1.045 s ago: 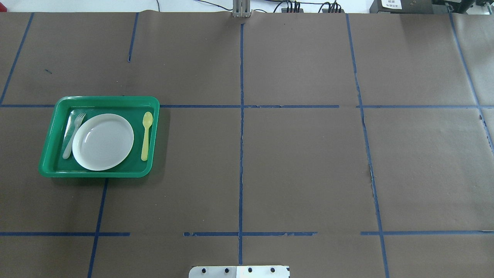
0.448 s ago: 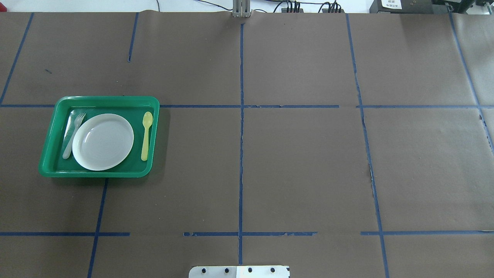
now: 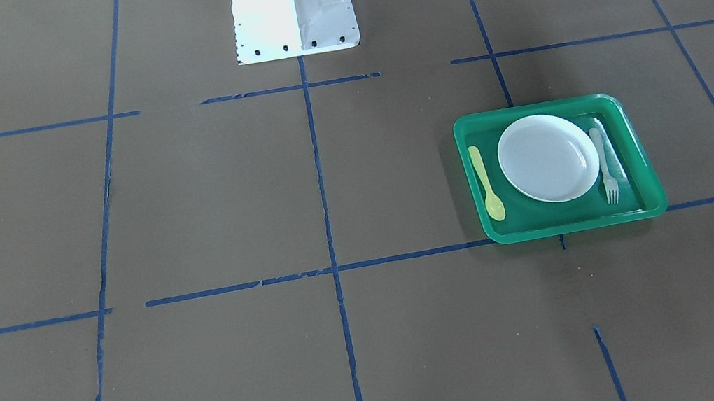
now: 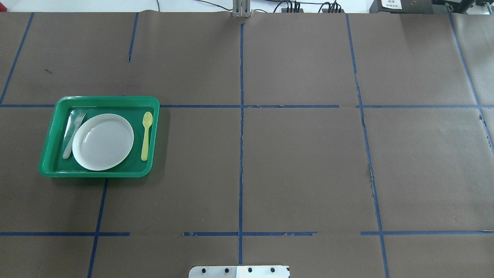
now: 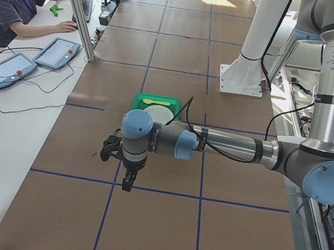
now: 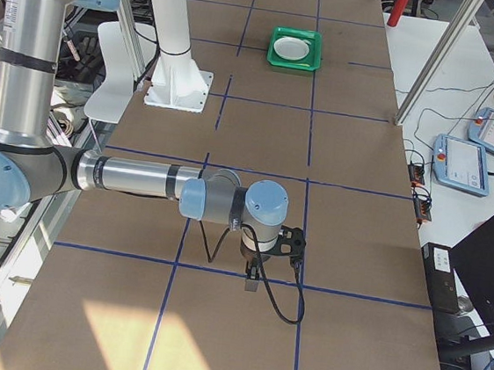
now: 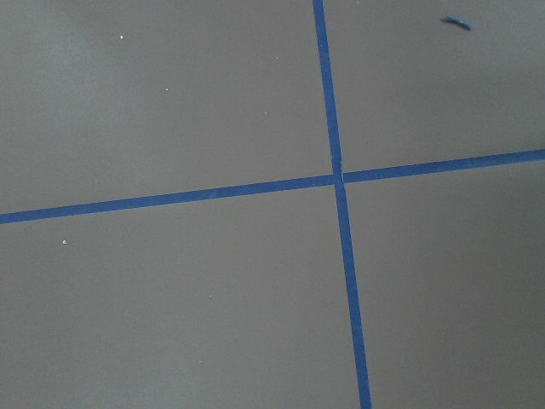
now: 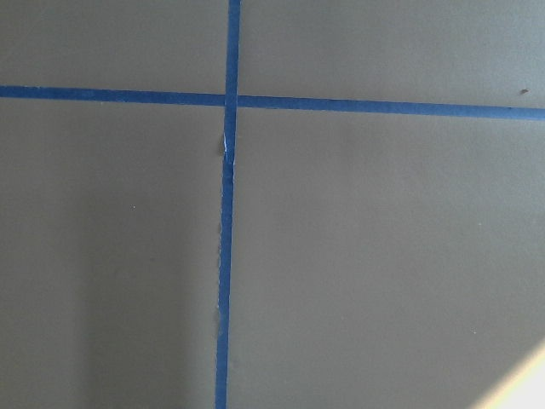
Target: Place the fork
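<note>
The pale whitish fork [image 4: 73,135] lies in the green tray [image 4: 104,99] on the left side of the white plate [image 4: 103,141], tines pointing away from the robot. It also shows in the front-facing view [image 3: 605,167]. Neither gripper shows in the overhead, front-facing or wrist views. The left gripper [image 5: 126,181] hangs over bare table at the table's left end, well apart from the tray [image 5: 156,99]. The right gripper [image 6: 253,278] hangs over the table's right end, far from the tray [image 6: 295,47]. I cannot tell whether either is open or shut.
A yellow spoon [image 4: 146,135] lies in the tray to the right of the plate. Blue tape lines cross the brown table cover. The robot's white base [image 3: 291,5] stands at the near middle edge. An operator [image 5: 17,3] sits at a side desk.
</note>
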